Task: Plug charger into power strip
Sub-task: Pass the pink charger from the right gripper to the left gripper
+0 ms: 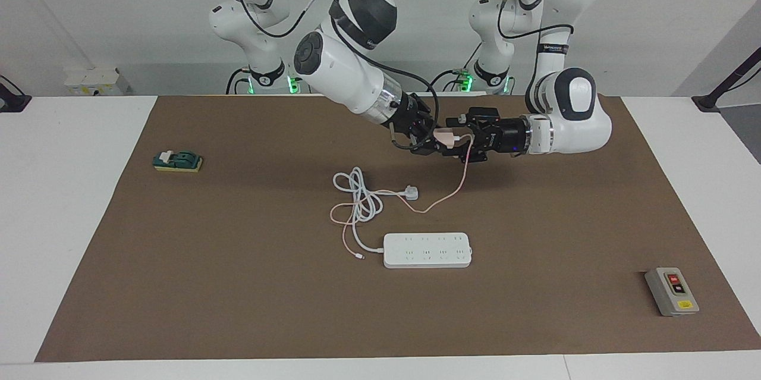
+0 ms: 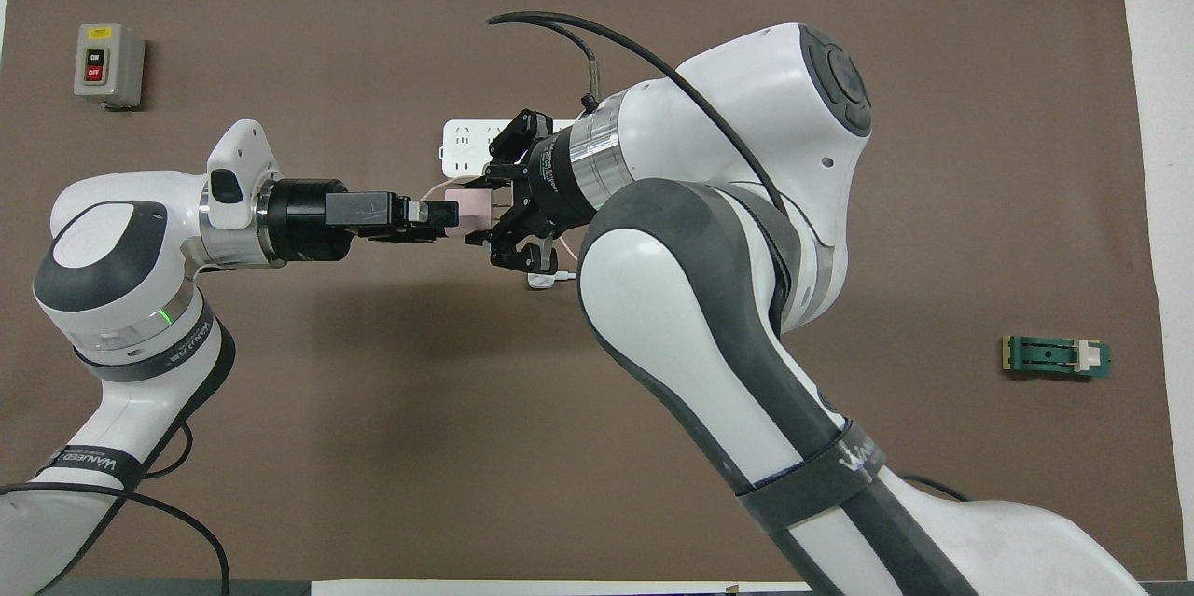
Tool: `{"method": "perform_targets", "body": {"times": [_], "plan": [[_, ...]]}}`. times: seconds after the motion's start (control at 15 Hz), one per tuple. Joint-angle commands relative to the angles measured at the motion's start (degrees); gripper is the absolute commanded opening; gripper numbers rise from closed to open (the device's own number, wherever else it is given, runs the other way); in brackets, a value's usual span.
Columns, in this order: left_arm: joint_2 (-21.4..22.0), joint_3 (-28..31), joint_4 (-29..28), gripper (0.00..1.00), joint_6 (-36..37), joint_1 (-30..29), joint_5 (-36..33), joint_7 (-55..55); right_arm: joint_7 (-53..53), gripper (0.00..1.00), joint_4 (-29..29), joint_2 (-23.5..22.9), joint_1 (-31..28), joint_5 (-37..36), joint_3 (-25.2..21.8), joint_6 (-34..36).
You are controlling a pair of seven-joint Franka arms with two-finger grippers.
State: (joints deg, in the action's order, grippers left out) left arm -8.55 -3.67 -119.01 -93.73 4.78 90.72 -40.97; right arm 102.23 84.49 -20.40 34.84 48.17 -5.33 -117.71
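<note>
Up in the air over the middle of the brown mat (image 1: pixel 238 308), slightly toward the edge away from the robots, both grippers meet at the charger (image 1: pixel 444 137). The left arm comes in with its forearm lying almost level, its wrist turned sideways so that the left gripper (image 1: pixel 461 141) points toward the right arm's end of the desk; its fingers are open beside the pink cube. The right arm reaches down and forward from its base, elbow high, forearm sloping toward the middle, and the right gripper (image 1: pixel 429 137) faces the left one with its fingers closed on the cube. The charger's thin pink cable (image 1: pixel 458 181) hangs from the cube to the mat and runs toward the power strip (image 1: pixel 427 250), its loose end lying just beside one end of the strip. The strip lies flat in the middle of the mat, nearer the edge away from the robots, sockets up, well below the grippers. Its thick white cord (image 1: pixel 357 190) is coiled on the mat, ending in a white plug (image 1: pixel 411 192). A grey button box (image 1: pixel 672 291) sits near the mat's corner at the left arm's end, and a green block (image 1: pixel 178 160) lies near the right arm's end.
</note>
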Motion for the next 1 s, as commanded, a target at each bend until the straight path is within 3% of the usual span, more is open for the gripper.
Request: {"method": "perform_targets", "body": {"times": [0.0, 0.2, 0.4, 0.8, 0.93], "plan": [[-0.8, 0.7, -0.8, 1.0, 2.8, 0.8, 2.0, -1.3, 0.6, 0.0, 0.4, 0.2, 0.2, 0.8, 0.0, -0.9], [-0.7, 0.8, -0.9, 1.0, 5.6, 0.2, 1.9, -1.2, 0.6, 0.0, 0.4, 0.2, 0.2, 0.7, 0.0, -0.9], [-0.7, 0.8, -1.0, 0.81, 5.3, 0.1, 2.0, -1.3, 0.6, 0.0, 0.4, 0.2, 0.2, 0.7, 0.0, -0.9], [-0.8, 0.8, -1.0, 0.8, 2.7, 0.2, 3.5, -1.5, 0.6, 0.0, 0.3, 0.3, 0.3, 0.6, 0.0, -0.9], [-0.8, 0.8, -1.0, 0.75, 1.5, 0.2, 3.8, -1.4, 0.6, 0.0, 0.2, 0.2, 0.3, 0.6, 0.0, -0.9]]}}
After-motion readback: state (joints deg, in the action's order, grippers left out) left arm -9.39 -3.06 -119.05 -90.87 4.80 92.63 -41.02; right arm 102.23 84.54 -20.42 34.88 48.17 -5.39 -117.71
